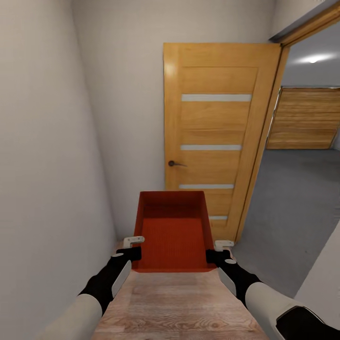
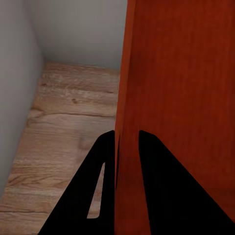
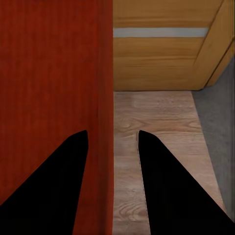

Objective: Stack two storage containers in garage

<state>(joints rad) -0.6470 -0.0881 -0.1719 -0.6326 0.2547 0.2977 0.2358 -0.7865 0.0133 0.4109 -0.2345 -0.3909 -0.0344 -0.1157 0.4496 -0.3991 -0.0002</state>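
Grippers clamp one red bin by its side walls: left gripper straddling the left wall, right gripper straddling the right wall. Bin hangs level above wood floor, before an open door; past the doorway lies the garage's grey floor and plank door

Head camera looks down from above and behind both tools; wrist cameras sit close, sharing the container walls.
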